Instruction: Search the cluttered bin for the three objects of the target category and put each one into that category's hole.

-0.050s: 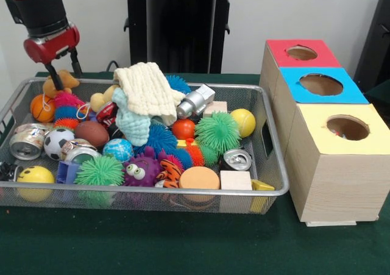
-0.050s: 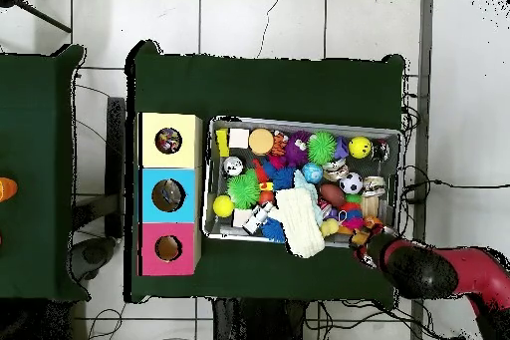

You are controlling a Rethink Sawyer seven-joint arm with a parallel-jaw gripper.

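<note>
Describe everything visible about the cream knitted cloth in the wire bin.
The cream ribbed knitted cloth looks soft and thick, with a wavy edge. It lies crumpled and draped on top of the toy pile toward the back of the wire mesh bin, above a pale blue cloth and beside a silver metal piece. From overhead it hangs over the bin's rim. Nothing grips it.

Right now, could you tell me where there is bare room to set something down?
The green cloth in front of the wire mesh bin lies bare, along to the wooden three-hole box. Inside the bin, toys, balls and cans crowd it wall to wall. The red gripper hangs over its far corner.
</note>
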